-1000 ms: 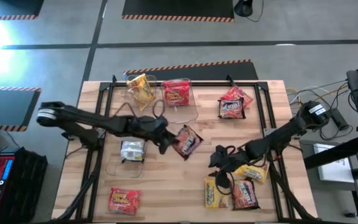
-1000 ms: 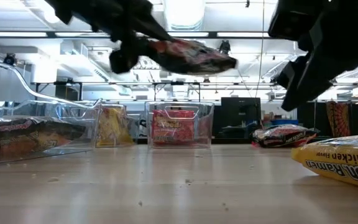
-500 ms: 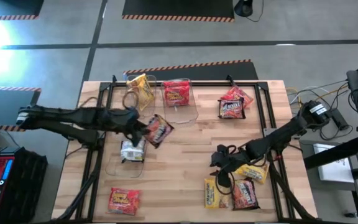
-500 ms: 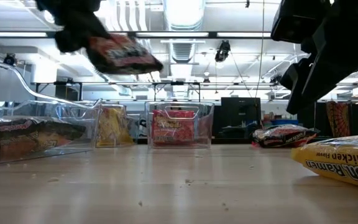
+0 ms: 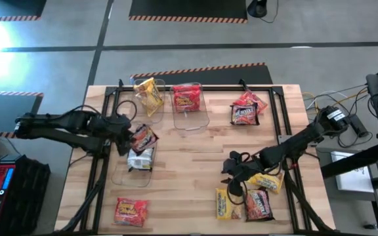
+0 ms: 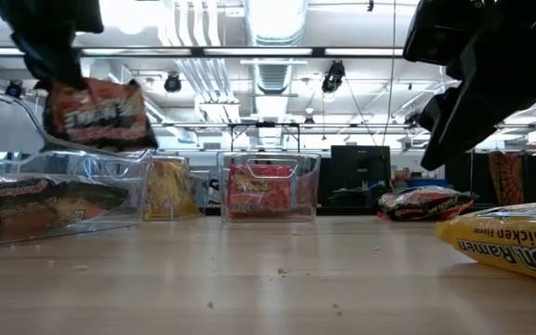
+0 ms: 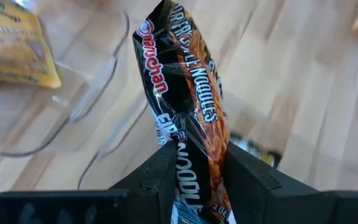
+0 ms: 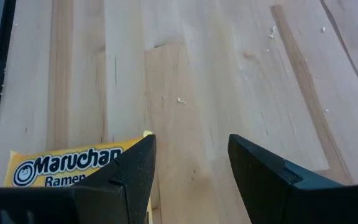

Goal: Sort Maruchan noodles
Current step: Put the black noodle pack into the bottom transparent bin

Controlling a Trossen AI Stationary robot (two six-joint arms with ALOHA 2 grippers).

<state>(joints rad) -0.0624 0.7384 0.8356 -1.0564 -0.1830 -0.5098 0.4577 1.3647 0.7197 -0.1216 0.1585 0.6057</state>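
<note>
Left gripper pinches a dark Maruchan fire noodle packet, held in the air above the near-left clear bin, which already holds one dark packet. Yellow packet sits in the far-left bin, red packet in the bin beside it. Right gripper hovers with fingers spread and empty over bare wood, just beside a yellow chicken ramen packet. Unsorted: red packet near-left, three packets near-right, a pile far-right. Judged roughly a third done.
</note>
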